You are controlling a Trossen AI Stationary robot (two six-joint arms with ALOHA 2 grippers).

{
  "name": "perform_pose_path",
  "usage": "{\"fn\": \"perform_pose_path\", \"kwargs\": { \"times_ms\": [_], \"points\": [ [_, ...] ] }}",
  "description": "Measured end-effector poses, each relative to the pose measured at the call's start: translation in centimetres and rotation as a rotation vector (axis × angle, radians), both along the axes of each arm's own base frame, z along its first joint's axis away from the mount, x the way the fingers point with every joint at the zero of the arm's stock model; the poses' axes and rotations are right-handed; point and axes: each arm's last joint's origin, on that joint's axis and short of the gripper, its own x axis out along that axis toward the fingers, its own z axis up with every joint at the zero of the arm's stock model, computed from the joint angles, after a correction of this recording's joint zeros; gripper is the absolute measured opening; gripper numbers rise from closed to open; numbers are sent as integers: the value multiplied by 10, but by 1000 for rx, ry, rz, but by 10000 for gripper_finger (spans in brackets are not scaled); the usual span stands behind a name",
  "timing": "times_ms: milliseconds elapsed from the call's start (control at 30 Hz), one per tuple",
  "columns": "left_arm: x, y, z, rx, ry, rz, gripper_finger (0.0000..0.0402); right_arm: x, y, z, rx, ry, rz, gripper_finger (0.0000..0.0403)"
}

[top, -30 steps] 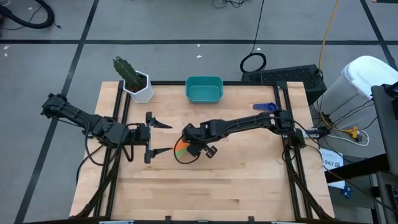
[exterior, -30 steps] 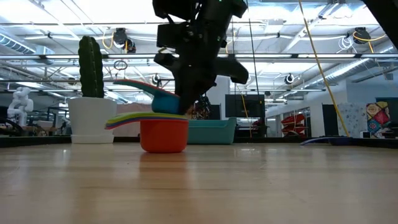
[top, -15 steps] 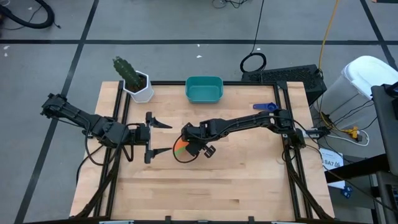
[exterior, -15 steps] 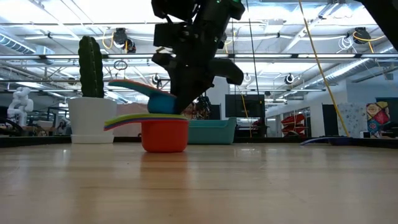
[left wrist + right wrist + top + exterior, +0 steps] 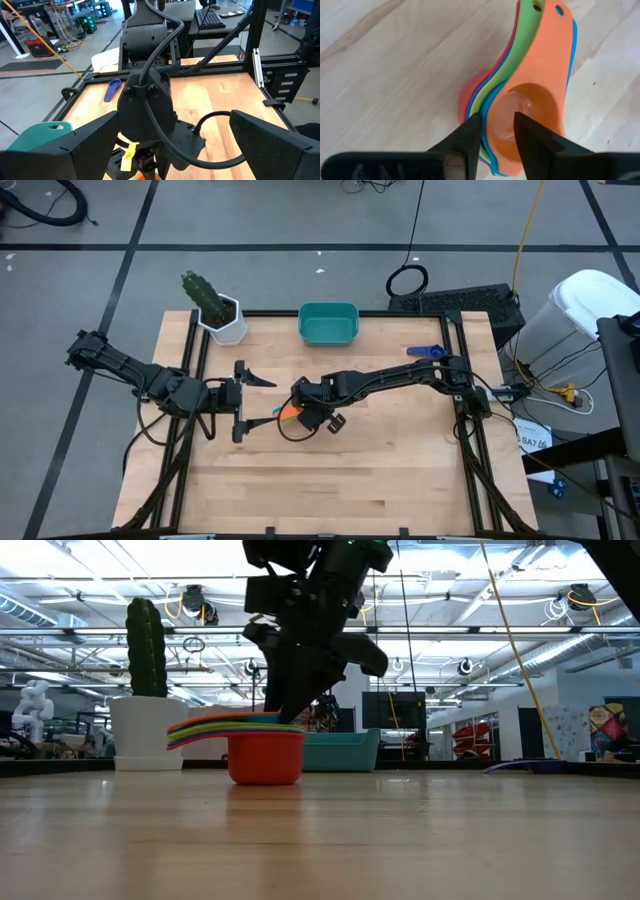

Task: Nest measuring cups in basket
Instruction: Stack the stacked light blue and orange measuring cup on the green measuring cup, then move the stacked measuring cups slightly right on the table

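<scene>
The dark six-joint right arm is reaching in from the table's right side across to its middle, its wrist bending steeply downward. The right two-finger gripper (image 5: 296, 417) is pointing down at the tabletop; seen from the low camera, the same gripper (image 5: 285, 712) is hanging from above with its tips at the top of the stacked measuring cups. In the right wrist view its two dark fingers (image 5: 465, 142) are standing slightly apart, a narrow gap showing between them. The dark left arm is held high along the table's left side, wrist level, and the left gripper (image 5: 240, 401) is facing the right arm with its fingers (image 5: 75, 150) spread wide.
</scene>
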Motion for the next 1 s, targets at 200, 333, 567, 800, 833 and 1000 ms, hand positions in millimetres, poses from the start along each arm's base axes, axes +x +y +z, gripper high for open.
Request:
{"fn": "perform_pose_path", "kwargs": {
  "times_ms": [200, 333, 567, 800, 833, 1000],
  "points": [
    [0, 0, 0, 0, 0, 0, 379, 0, 1, 0, 2, -4, -3, 132],
    [0, 0, 0, 0, 0, 0, 379, -2, 1, 1, 3, 11, -6, 139],
    [0, 0, 0, 1, -1, -1, 379, -4, 1, 12, 5, -21, -16, 142],
    [0, 0, 0, 1, -3, -1, 379, -7, 4, 16, 12, -16, -23, 142],
    [0, 0, 0, 1, -3, -1, 379, -8, 4, 15, 16, -5, -29, 142],
    [0, 0, 1, 1, -5, -1, 379, -15, 6, 12, 24, 73, -51, 142]
  ]
}}
